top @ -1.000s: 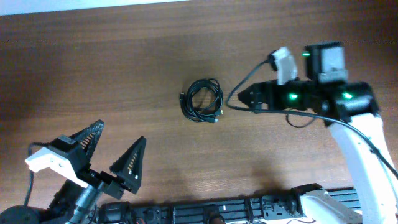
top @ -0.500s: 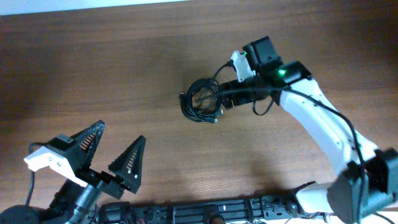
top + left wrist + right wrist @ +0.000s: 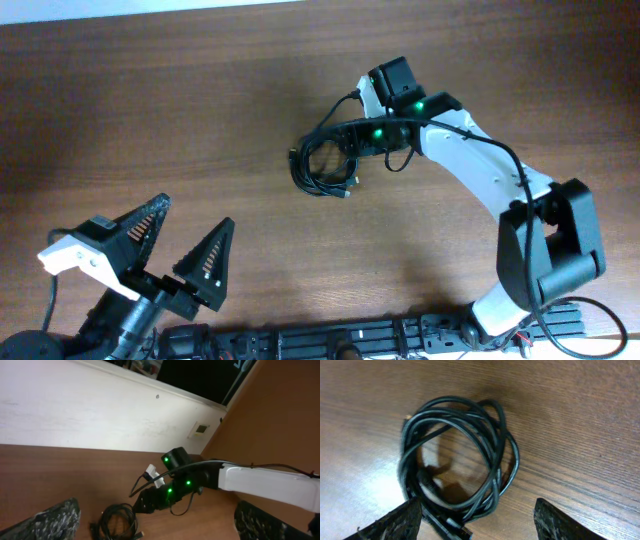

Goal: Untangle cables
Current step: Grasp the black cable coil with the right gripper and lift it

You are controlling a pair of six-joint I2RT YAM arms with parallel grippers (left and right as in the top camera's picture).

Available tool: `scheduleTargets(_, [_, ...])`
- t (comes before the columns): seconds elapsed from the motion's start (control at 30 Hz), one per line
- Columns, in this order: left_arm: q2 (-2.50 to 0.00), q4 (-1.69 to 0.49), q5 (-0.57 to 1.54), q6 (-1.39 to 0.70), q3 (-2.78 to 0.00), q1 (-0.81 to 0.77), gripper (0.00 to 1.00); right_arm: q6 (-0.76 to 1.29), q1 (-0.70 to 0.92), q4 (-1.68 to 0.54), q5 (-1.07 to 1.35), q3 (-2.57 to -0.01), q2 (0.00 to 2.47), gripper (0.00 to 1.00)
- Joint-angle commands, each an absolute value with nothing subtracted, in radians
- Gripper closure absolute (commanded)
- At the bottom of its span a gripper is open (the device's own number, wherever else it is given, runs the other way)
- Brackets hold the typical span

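Note:
The cables lie as one coil of thin black cords with small plug ends on the wooden table. The coil also shows in the right wrist view and small in the left wrist view. My right gripper is open and hovers at the coil's upper right edge; its two fingertips frame the coil's near side without holding it. My left gripper is open and empty near the table's front left, far from the coil.
The wooden table spreads around the coil. The right arm's white link stretches from the front right toward the centre. A white wall stands behind the table's far edge.
My right arm has swung left across the table and brought its gripper over the coil's right edge. The coil and the left arm have not moved.

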State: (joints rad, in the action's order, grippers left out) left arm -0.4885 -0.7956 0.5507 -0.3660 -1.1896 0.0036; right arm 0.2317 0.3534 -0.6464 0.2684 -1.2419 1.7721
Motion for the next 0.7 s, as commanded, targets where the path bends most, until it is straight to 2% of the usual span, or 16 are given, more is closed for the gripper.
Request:
scheduleTargets(0.0, [-0.496, -0.778, 0.561, -0.383, -1.205, 0.009, 0.01, 0.324, 0.362, -0.628, 0.182, -1.254, 1.81, 0.37])
scheduleTargets(0.07, [-0.496, -0.773, 0.561, -0.405, -1.205, 0.009, 0.01, 0.329, 0.361, -0.614, 0.18, -1.254, 1.829, 0.41])
scheduleTargets(0.3, [-0.496, -0.774, 0.562, -0.408, -1.205, 0.009, 0.01, 0.403, 0.362, -0.579, 0.175, -1.254, 1.859, 0.41])
scheduleTargets(0.43, [-0.496, -0.774, 0.561, -0.408, -1.205, 0.009, 0.01, 0.436, 0.362, -0.559, 0.175, -1.254, 1.86, 0.52])
scheduleTargets(0.67, [-0.496, -0.774, 0.562, -0.413, -1.205, 0.009, 0.01, 0.49, 0.379, -0.541, 0.171, -1.253, 1.867, 0.51])
